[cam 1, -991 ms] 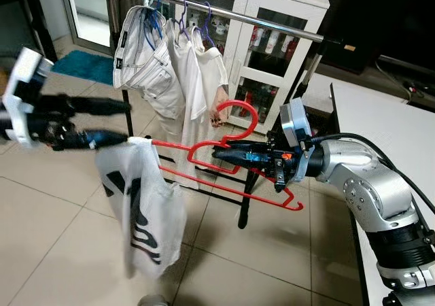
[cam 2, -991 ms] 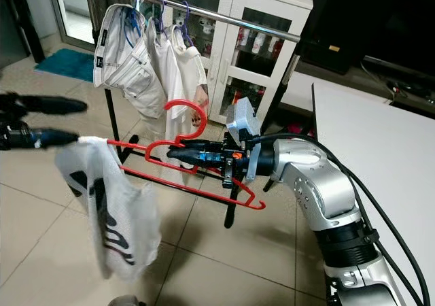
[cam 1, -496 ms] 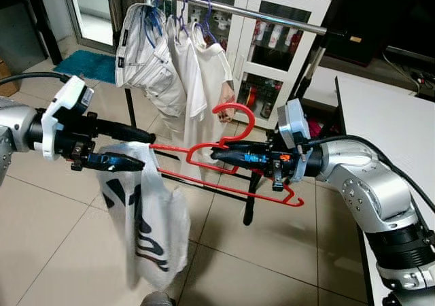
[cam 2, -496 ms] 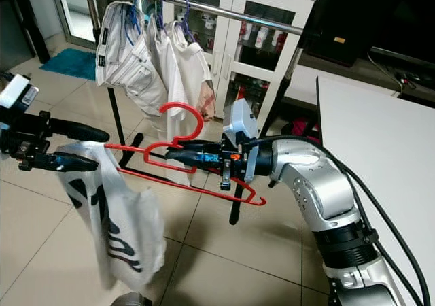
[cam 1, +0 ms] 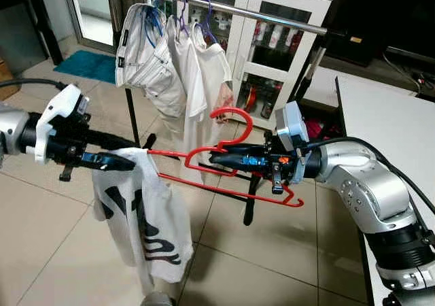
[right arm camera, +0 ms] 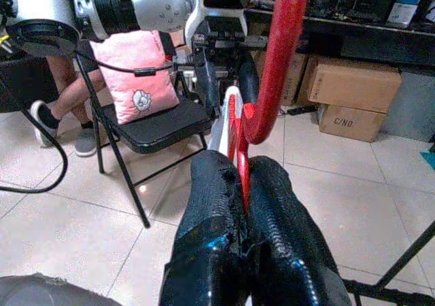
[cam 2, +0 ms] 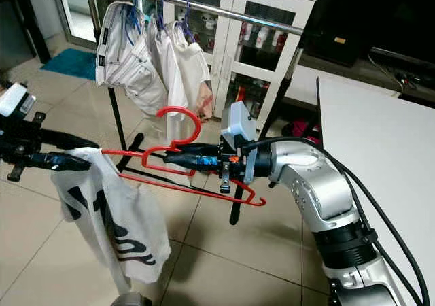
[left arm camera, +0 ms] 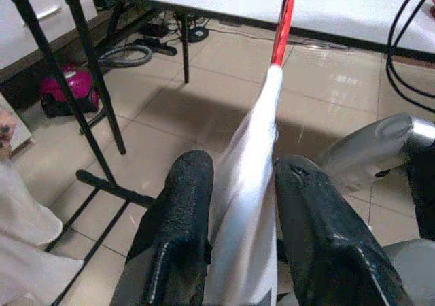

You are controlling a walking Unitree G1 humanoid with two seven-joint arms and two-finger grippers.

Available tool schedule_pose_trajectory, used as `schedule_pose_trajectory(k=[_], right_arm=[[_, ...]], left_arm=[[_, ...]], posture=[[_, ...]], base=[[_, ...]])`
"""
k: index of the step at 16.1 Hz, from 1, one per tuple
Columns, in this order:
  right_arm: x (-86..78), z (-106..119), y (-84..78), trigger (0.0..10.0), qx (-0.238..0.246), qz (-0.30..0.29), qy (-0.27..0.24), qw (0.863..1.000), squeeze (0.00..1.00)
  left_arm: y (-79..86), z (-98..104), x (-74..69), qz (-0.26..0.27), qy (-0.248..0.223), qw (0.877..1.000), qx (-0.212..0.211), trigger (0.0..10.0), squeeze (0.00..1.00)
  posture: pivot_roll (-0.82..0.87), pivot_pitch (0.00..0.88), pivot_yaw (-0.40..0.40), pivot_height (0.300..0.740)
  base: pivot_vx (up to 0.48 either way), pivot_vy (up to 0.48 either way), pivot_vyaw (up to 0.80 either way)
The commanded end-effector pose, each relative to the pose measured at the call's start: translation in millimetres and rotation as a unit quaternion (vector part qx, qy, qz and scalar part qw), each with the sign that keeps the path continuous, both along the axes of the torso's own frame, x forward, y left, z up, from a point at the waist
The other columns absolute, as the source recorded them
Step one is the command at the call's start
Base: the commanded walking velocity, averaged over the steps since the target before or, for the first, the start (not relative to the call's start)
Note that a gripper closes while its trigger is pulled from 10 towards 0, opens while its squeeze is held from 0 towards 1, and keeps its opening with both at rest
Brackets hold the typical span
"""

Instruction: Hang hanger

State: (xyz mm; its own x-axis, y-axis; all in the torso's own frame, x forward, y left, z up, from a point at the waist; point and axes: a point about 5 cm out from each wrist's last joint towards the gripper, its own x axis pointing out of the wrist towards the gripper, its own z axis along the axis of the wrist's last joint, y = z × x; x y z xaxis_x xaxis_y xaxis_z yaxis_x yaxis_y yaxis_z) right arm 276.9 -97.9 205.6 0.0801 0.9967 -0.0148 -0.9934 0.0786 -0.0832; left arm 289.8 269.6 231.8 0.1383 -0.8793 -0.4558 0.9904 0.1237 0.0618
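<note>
right gripper (cam 1: 216,158) fingers pressing together on the red hanger (cam 1: 228,158) just below its hook, holding it level in mid air. left gripper (cam 1: 126,155) fingers open on either side of the white shirt (cam 1: 146,217) where it is draping over the hanger's far arm. hanger sitting below and in front of the clothes rail (cam 1: 224,9), well apart from it, so hanging is not done yet; lifting the hook onto the rail is what is left, next to the white clothes (cam 1: 170,61) already hanging there. tiled floor (cam 1: 54,251) underneath, glass cabinet (cam 1: 272,41) behind the rail, white tabletop (cam 1: 387,115) on the right.
</note>
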Motion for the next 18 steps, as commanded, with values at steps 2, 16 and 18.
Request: schedule_pose_trajectory(k=[2, 16, 18], right_arm=[[0.3, 4, -2.7, 10.0, -0.003, 0.0, -0.019, 1.0, 0.0], [6.0, 6, -7.7, 10.0, 0.01, -0.032, -0.019, 0.999, 1.0], [8.1, 5, -12.7, 10.0, 0.004, -0.044, -0.021, 0.999, 1.0]], left_arm=[[0.9, 3, -0.1, -0.007, -0.01, 1.0, 0.005, 0.0, 0.0], [-27.9, -1, -5.2, -0.044, 0.0, 0.998, -0.053, 0.0, 0.0], [-26.6, 3, -5.5, -0.03, -0.006, 0.998, -0.063, 0.0, 0.0]], posture=[[0.07, 0.0, -0.065, 0.74], [0.05, 0.0, -0.03, 0.74], [0.05, 0.0, -0.031, 0.74]], base=[[0.0, 0.0, 0.0], [0.0, 0.0, 0.0], [0.0, 0.0, 0.0]])
